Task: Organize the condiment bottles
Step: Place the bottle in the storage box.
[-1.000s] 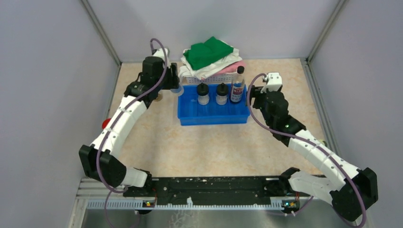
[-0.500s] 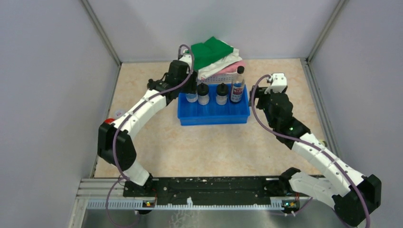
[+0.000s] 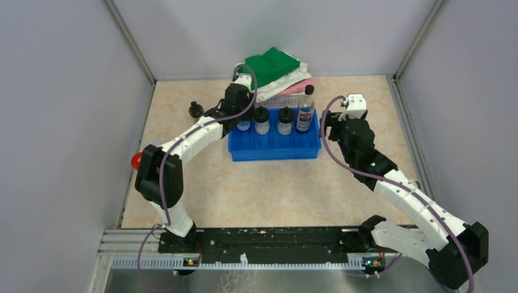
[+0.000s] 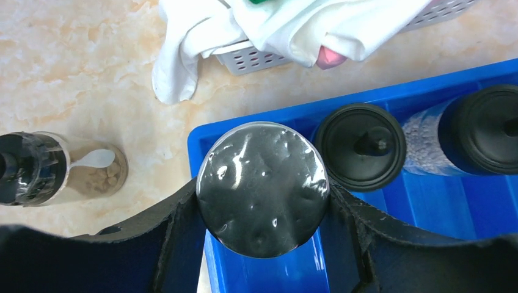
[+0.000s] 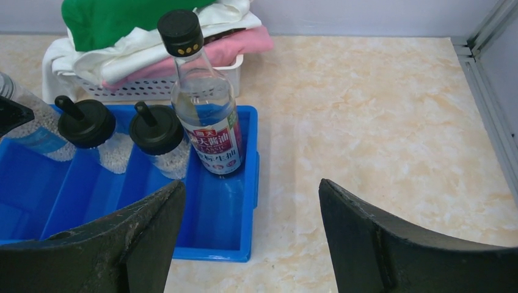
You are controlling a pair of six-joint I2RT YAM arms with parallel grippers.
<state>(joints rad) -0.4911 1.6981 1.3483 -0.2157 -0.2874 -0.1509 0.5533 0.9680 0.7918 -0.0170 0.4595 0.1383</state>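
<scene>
My left gripper (image 3: 244, 119) is shut on a clear bottle with a silver cap (image 4: 262, 188) and holds it over the leftmost compartment of the blue tray (image 3: 275, 152). In the tray stand two bottles with black pour caps (image 3: 261, 119) (image 3: 284, 119) and a taller bottle with a blue-red label (image 3: 305, 108). In the right wrist view the tall bottle (image 5: 205, 110) stands ahead of my open, empty right gripper (image 5: 250, 232), which hovers by the tray's right end (image 3: 328, 125). A black-capped bottle (image 3: 195, 110) stands on the table to the left.
A white basket of cloths (image 3: 273, 76) sits right behind the tray. A jar (image 4: 43, 171) lies on the table left of the tray (image 4: 427, 201). A red-capped item (image 3: 136, 160) is by the left wall. Enclosure walls close in on three sides.
My left arm has swung right with the silver-capped bottle, from beside the tray to over its leftmost compartment, uncovering the black-capped bottle. My right gripper has hardly moved.
</scene>
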